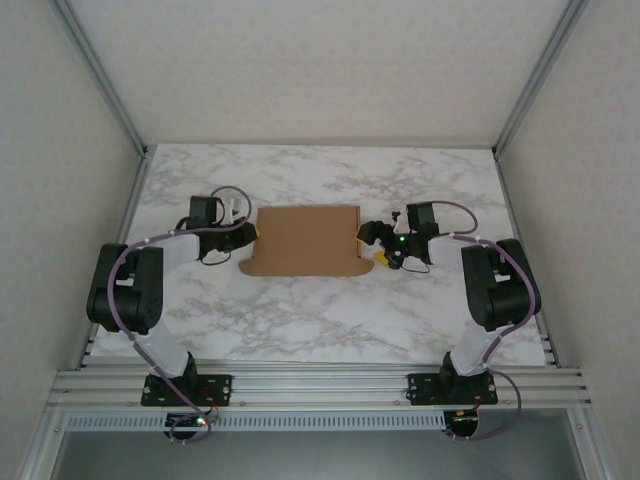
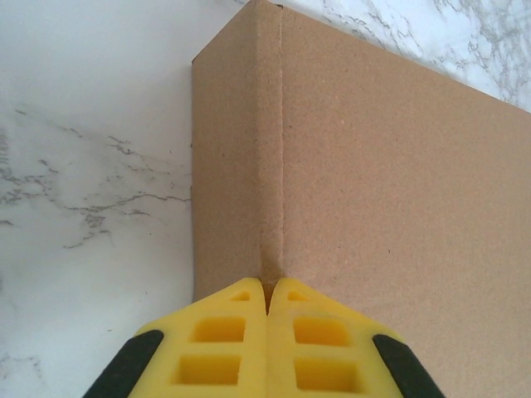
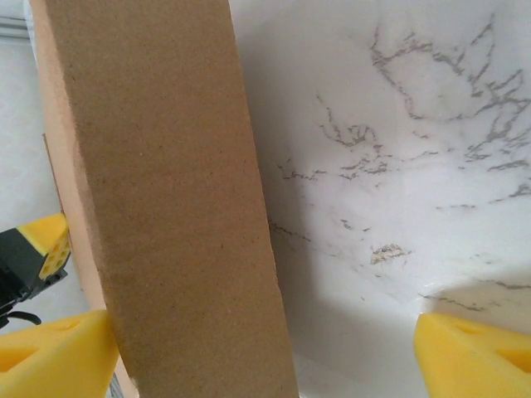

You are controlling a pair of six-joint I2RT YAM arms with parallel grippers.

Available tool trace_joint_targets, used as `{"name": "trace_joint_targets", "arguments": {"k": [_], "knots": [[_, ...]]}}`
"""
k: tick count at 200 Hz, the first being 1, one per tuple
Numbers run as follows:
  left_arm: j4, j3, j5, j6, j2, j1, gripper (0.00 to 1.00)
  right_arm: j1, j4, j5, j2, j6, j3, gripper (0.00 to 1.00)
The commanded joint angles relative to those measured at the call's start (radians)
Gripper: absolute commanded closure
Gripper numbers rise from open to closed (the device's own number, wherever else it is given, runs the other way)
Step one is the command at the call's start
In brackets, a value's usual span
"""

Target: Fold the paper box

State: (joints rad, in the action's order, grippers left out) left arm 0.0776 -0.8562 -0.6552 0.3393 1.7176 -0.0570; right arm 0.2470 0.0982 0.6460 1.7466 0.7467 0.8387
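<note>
Yellow fingertips [image 2: 224, 332] of the left gripper [image 2: 267, 290] meet closed against a side crease [image 2: 282, 166] of the paper box [image 2: 373, 207], mid-table [image 1: 300, 320]; right gripper [image 3: 265, 356] stands wide astride the raised flap [image 3: 166, 207]. Likely step: side-wall folding. Next: close on that flap

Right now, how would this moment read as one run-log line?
paper box: on marble table | left gripper: shut, at its left crease | right gripper: open, around its right flap
</note>
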Motion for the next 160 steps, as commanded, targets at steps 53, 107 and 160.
{"name": "trace_joint_targets", "arguments": {"k": [53, 107, 160], "knots": [[-0.156, 0.035, 0.174, -0.034, 0.070, 0.026, 1.00, 0.085, 0.210, 0.303, 0.154, 0.058, 0.122, 0.14], [-0.147, 0.033, 0.161, -0.022, 0.046, 0.024, 1.00, 0.103, 0.168, 0.225, 0.098, 0.059, 0.123, 0.33], [-0.143, 0.021, 0.168, 0.006, -0.016, 0.012, 0.81, 0.091, 0.133, 0.161, 0.050, 0.116, 0.092, 0.60]]}}
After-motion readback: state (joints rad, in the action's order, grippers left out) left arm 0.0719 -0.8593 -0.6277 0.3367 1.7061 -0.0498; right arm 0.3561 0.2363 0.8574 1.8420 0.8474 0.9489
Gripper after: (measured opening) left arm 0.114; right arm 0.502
